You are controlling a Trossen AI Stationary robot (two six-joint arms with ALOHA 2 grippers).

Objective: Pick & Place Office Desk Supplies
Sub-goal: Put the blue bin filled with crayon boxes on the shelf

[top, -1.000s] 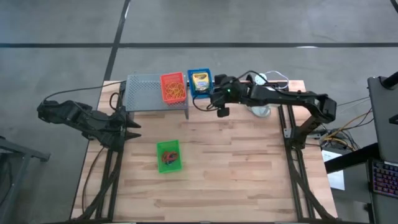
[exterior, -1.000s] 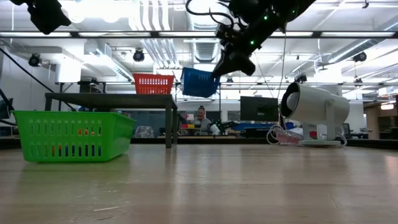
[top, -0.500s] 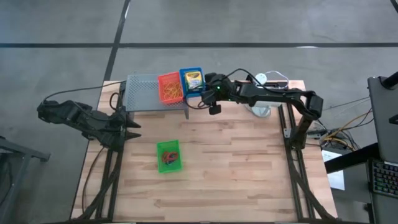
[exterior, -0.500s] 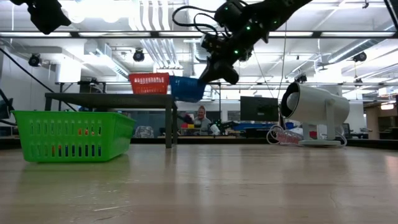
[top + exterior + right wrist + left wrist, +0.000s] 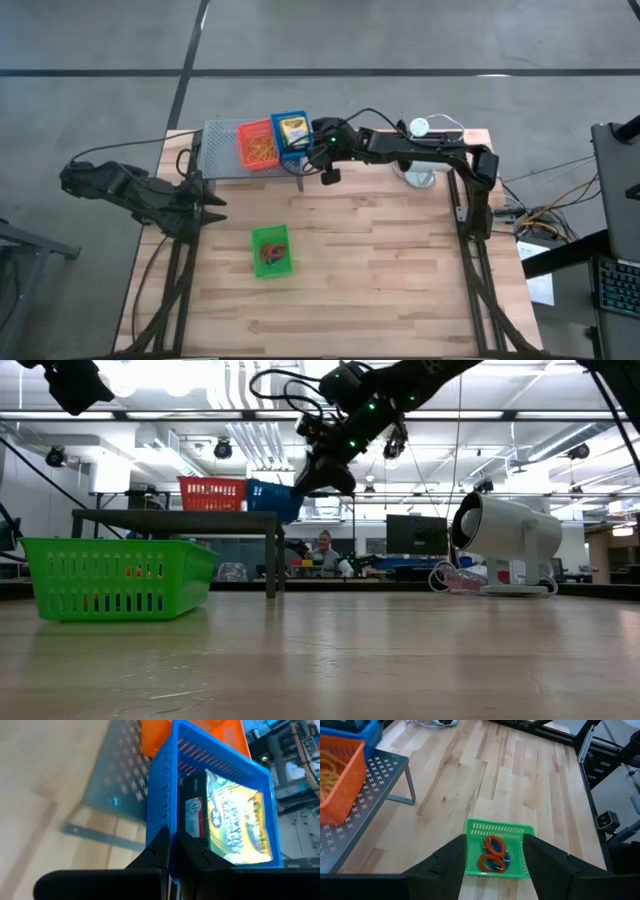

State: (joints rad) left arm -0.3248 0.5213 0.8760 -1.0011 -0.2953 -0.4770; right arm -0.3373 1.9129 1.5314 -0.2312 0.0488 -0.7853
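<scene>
High view: my right gripper (image 5: 313,150) is clenched on the near wall of the blue basket (image 5: 291,133), crayon box (image 5: 291,128) inside. Over the last second it slid the basket leftward onto the grey rack (image 5: 222,148); the blue one now butts against the orange basket (image 5: 257,144) of rubber bands (image 5: 260,150), which has shifted left with it. So placement looks nearly done, release likely next. Left arm waits at the table's left edge, left gripper (image 5: 213,208) half open, unchanged. Green basket (image 5: 272,250) sits alone on the table, well apart from the rack.

Low view: blue basket (image 5: 272,500) was hanging just off the rack's right end a second ago; now it is further left at about the same level, tilted, touching the orange basket (image 5: 213,493). Whether its base rests flat I can't quite tell. This view gives height, which the overhead doesn't. White lamp-like device (image 5: 505,540) stands off to the side.

Left wrist view: only here do I see the contents of the green basket (image 5: 525,851) clearly: red and blue elastic loops (image 5: 493,853). Fingers (image 5: 449,857) half open, nothing held.

Right wrist view: fingertips (image 5: 159,851) pinch the blue wall; crayon box (image 5: 235,822) label readable, lying flat inside.
</scene>
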